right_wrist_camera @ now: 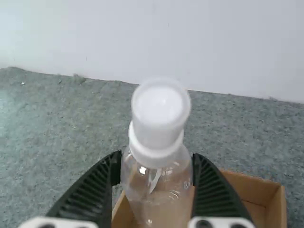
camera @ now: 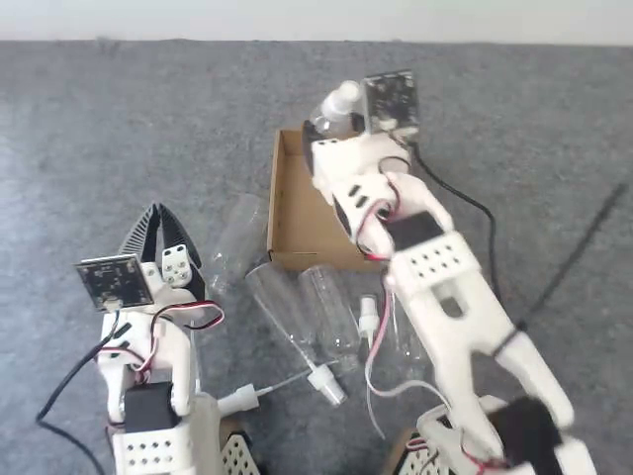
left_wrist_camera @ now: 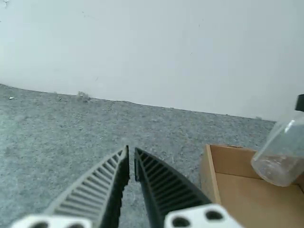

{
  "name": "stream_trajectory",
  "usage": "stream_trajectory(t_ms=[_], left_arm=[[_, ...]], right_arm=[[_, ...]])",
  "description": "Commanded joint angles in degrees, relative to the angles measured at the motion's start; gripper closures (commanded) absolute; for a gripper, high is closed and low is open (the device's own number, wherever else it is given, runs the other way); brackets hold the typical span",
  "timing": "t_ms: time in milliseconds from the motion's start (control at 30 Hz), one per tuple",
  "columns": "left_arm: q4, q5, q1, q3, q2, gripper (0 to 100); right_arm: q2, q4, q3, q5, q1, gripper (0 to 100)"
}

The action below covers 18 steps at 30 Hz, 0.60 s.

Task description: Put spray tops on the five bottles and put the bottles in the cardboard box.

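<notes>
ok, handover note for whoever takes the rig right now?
Left gripper: jaws shut, empty, left of the box.
Right gripper: shut on a capped bottle, over the box's far end.
Beside the box: at least three bottles lying, plus loose tops.
Done: one bottle capped, not yet released.
Left: drop it in, cap and box the rest.
</notes>
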Motion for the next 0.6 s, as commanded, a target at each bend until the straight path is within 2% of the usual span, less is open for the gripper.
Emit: stream_trajectory(t_ms=[0, 567], left_arm=[[-0.7, -0.4, -0.3, -0.7, -1.1, 98], [-0.7, -0.4, -0.3, -0.7, -1.1, 98]], right_arm=[[6.1, -1.5, -10.1, 0.8, -0.9, 91.4], [32.3, -1.5, -30.1, 0.8, -0.7, 91.4]])
